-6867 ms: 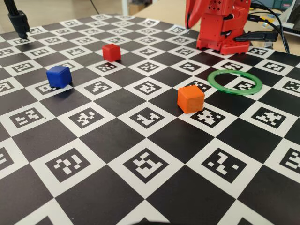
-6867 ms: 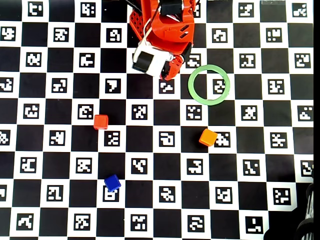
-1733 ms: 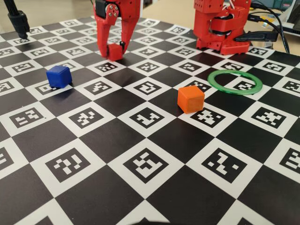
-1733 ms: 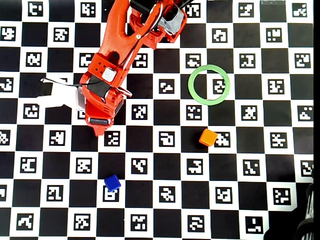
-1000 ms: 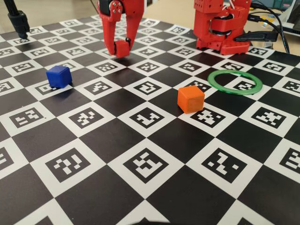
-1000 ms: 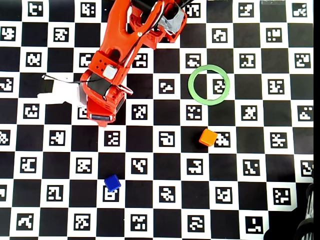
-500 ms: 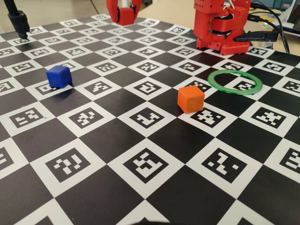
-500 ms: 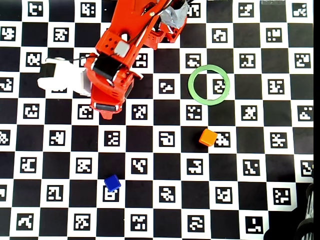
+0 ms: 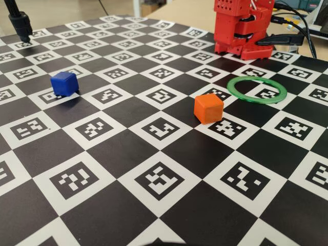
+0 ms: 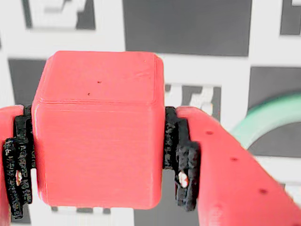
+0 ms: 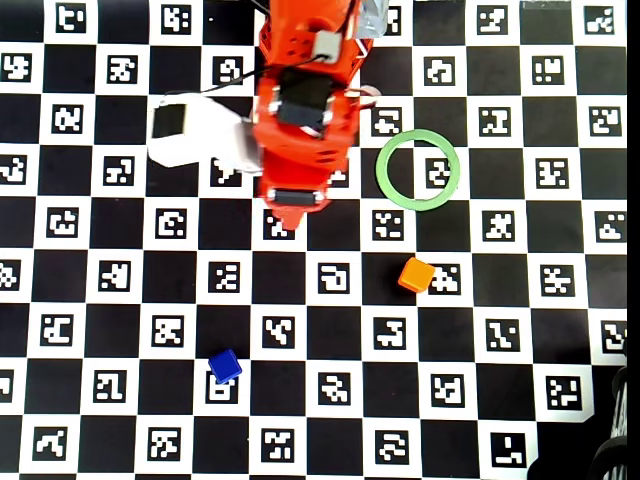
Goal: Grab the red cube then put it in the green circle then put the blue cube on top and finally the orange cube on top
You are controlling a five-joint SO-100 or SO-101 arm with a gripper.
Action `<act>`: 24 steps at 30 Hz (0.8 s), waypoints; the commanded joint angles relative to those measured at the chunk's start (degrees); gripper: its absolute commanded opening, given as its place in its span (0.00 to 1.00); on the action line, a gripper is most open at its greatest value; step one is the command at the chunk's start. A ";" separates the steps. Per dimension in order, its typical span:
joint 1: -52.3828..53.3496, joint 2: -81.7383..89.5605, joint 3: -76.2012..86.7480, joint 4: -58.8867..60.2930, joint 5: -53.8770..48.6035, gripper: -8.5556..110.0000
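Note:
In the wrist view my gripper [image 10: 98,141] is shut on the red cube [image 10: 96,132], whose sides are pressed by the black pads [image 10: 181,155], and holds it above the checkered board. Part of the green circle [image 10: 268,115] shows just to the right of it. The red cube is hidden under the arm in the fixed and overhead views. The green circle [image 11: 381,172] lies flat and empty, right of the arm [image 11: 300,120] in the overhead view. The orange cube [image 11: 416,274] sits just below the ring there, and the blue cube [image 11: 224,366] lies far off at lower left. In the fixed view I see the ring [image 9: 230,89], the orange cube [image 9: 208,108] and the blue cube [image 9: 64,83].
The table is covered by a black-and-white marker checkerboard [image 9: 154,174]. A black stand [image 9: 20,23] rises at the back left in the fixed view. Cables [image 9: 297,31] run behind the arm's base [image 9: 241,31]. A white housing [image 11: 195,135] sticks out left of the arm.

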 commanded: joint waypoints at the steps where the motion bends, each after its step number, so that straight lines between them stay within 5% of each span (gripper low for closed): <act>1: -6.94 3.87 -5.45 4.57 7.82 0.05; 24: -32.87 7.38 2.55 4.92 35.42 0.04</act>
